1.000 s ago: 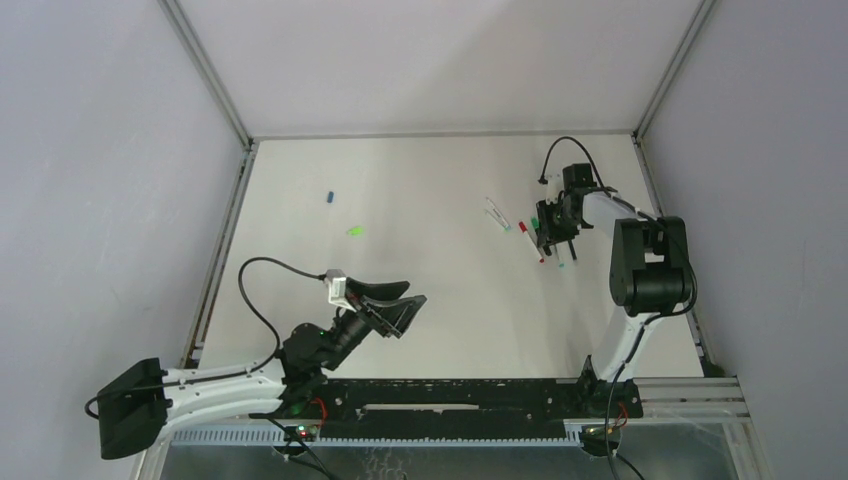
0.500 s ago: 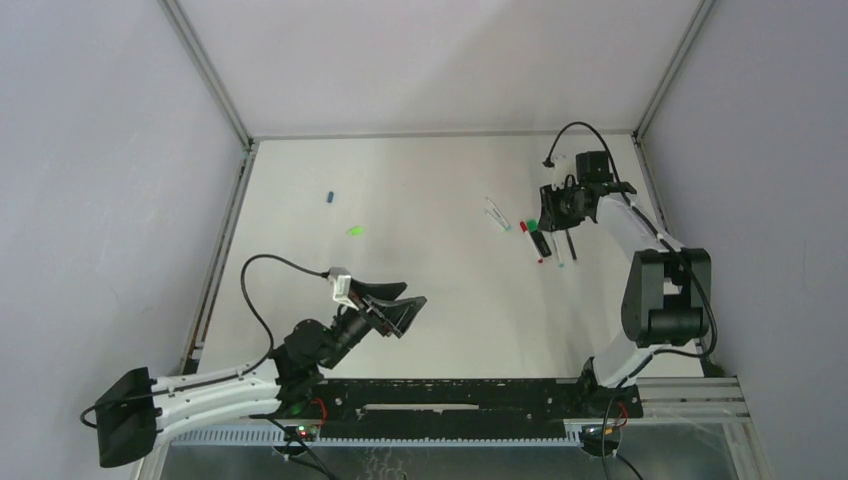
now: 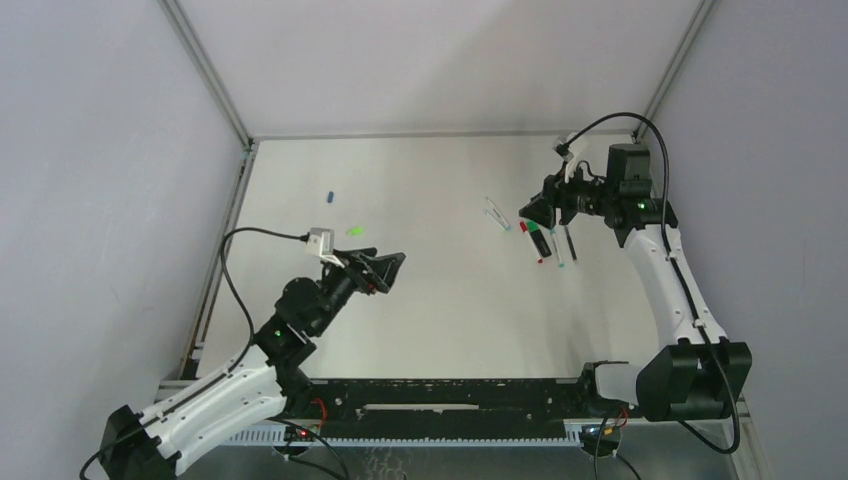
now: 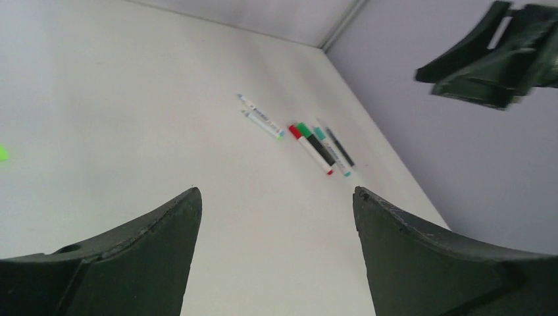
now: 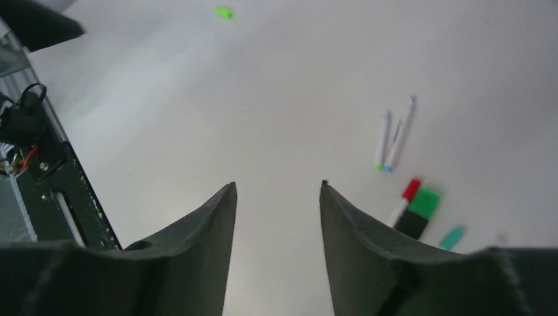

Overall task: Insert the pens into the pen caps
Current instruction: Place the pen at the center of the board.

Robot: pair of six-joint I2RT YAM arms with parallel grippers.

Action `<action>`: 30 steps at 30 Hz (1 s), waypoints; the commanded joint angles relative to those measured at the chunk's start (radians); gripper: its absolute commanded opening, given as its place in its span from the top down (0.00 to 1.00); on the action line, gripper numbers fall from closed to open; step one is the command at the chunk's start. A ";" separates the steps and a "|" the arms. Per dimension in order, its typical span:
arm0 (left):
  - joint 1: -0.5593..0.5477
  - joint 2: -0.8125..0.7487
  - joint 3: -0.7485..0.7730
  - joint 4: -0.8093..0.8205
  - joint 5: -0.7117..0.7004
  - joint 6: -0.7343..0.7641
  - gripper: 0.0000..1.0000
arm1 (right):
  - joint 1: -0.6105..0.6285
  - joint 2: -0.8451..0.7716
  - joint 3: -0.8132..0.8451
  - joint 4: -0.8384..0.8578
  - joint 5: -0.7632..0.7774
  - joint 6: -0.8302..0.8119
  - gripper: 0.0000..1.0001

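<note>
Toward 2 o'clock on the tabletop (image 3: 430,320) lie two thin white pens (image 3: 495,213) side by side. At their 4 o'clock is a tight row: red-ended pen (image 4: 295,131), thick black marker (image 4: 320,151) with green end, teal-ended pen (image 4: 335,158) and thin dark pen (image 4: 340,146). A blue cap (image 3: 328,196) and a bright green cap (image 3: 354,231) sit at 10 o'clock. The left end effector (image 3: 383,268) and the right end effector (image 3: 532,210) have their jaws spread and hold nothing.

I see my right gripper (image 3: 530,212) at the far-right of the table (image 3: 430,310), at the far end of the pen cluster (image 3: 545,242): red-tipped pen, green-topped black marker, teal-tipped pen and thin dark pen side by side. Two white pens (image 3: 495,214) lie just left. Blue cap (image 3: 329,196) and green cap (image 3: 353,230) lie well left, the green one near my left gripper (image 3: 390,270).
</note>
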 commanded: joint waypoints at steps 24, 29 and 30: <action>0.524 0.316 0.711 -0.690 0.352 0.206 0.15 | 0.146 0.818 0.600 -0.219 0.399 -0.093 0.59; 0.525 0.274 0.628 -0.771 0.241 0.387 0.14 | 0.154 0.910 0.671 -0.245 0.432 -0.081 0.60; 0.525 0.267 0.596 -0.766 0.224 0.405 0.14 | 0.156 0.926 0.682 -0.253 0.434 -0.080 0.60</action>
